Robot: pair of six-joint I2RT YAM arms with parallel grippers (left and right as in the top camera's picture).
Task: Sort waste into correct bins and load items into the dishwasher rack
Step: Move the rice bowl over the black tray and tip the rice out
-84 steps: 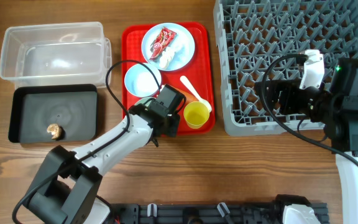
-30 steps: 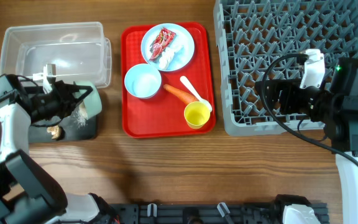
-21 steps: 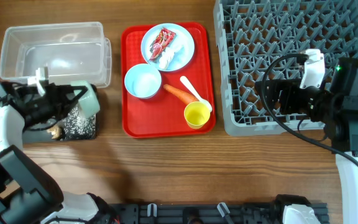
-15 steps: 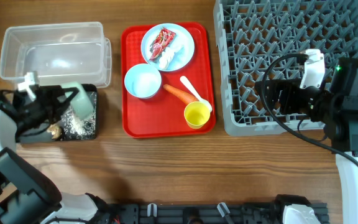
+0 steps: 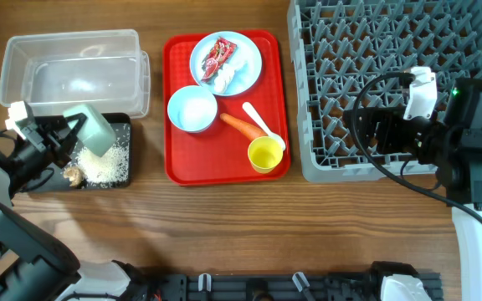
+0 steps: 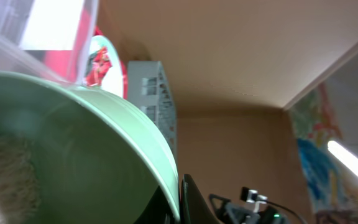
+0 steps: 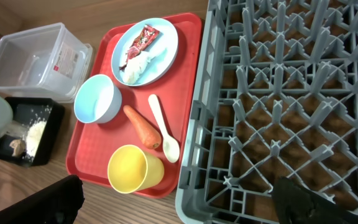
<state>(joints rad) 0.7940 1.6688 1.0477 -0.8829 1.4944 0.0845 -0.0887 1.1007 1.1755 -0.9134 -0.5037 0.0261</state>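
The pale green bowl (image 5: 90, 130) is gripped at its rim by the left gripper (image 5: 64, 134) and held tipped on its side over the black bin (image 5: 122, 125) — white rice-like grains (image 5: 107, 165) are heaped in that bin, just beside a small brown food scrap (image 5: 74, 174). The right gripper (image 7: 176, 186) is spread wide and empty above the near edge of the dishwasher rack (image 5: 392, 50).

The pale green bowl (image 6: 92, 162) filled the lower left of the left wrist view, blurred and cropped at left and bottom. The dishwasher rack (image 5: 350, 50) ran past the overhead view's top edge.
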